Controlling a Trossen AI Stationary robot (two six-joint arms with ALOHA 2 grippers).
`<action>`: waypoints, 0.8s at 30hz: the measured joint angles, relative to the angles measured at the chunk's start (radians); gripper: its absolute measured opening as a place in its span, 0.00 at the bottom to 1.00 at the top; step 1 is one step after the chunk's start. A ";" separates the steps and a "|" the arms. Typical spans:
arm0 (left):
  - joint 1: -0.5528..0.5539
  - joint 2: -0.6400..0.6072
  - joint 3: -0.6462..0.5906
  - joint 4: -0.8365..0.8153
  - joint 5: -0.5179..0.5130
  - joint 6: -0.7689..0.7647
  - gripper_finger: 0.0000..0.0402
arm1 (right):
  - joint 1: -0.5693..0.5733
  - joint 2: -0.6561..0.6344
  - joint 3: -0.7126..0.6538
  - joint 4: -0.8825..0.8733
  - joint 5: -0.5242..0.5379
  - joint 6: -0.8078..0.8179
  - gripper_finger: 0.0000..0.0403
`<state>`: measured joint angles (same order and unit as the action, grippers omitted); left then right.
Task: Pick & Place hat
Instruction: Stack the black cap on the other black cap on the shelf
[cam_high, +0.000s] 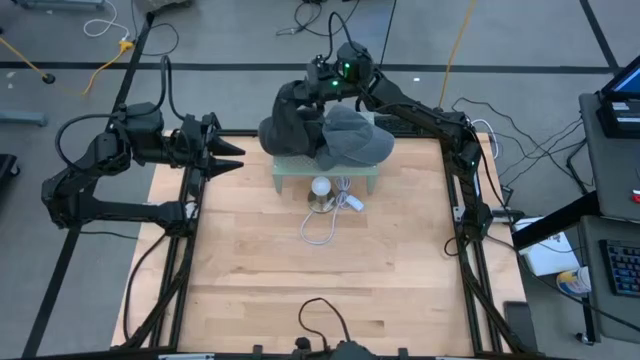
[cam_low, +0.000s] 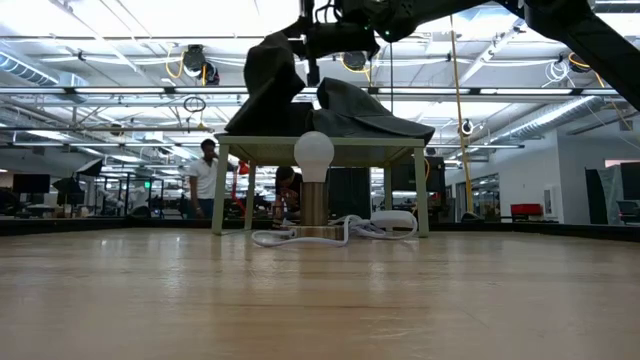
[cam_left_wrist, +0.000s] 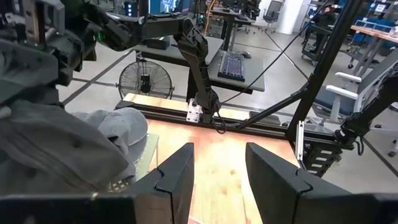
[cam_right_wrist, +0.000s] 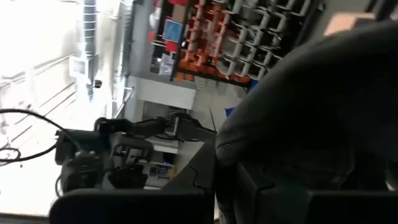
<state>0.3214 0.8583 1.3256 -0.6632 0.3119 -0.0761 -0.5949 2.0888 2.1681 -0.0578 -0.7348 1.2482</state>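
Looking down from the high view, the right gripper (cam_high: 300, 100) is reaching over the little green stand (cam_high: 325, 172) at the far edge of the table (cam_high: 250, 270), clamped on a dark hat (cam_high: 292, 122) as it sets it down on the stand. A grey hat (cam_high: 355, 140) sits beside it on the stand. The left gripper (cam_high: 228, 155) waits at the left edge, fingers spread and empty.

Low view: dark hat (cam_low: 272, 85) hangs limp and floppy, pulled up into a peak, bottom edge apparently touching the stand top (cam_low: 320, 143). A bulb lamp (cam_low: 314, 165) with white cable stands in front of the stand.

Left wrist view shows the open fingers (cam_left_wrist: 177, 177), nothing between them.

Right wrist view is mostly dark fabric (cam_right_wrist: 311, 106), close up; can't make out the grip itself there.
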 joint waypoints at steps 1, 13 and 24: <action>0.000 0.000 0.000 0.000 0.000 0.000 0.37 | 0.000 0.000 0.000 -0.013 0.000 0.003 0.03; 0.000 0.001 0.000 0.002 0.000 0.019 0.37 | -0.023 -0.006 0.000 -0.168 -0.004 0.013 0.04; 0.000 0.001 0.000 0.010 0.000 0.018 0.37 | -0.043 -0.006 0.000 -0.407 -0.003 -0.109 0.04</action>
<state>0.3214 0.8593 1.3255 -0.6534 0.3119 -0.0579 -0.6384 2.0823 2.1681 -0.4650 -0.7374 1.1392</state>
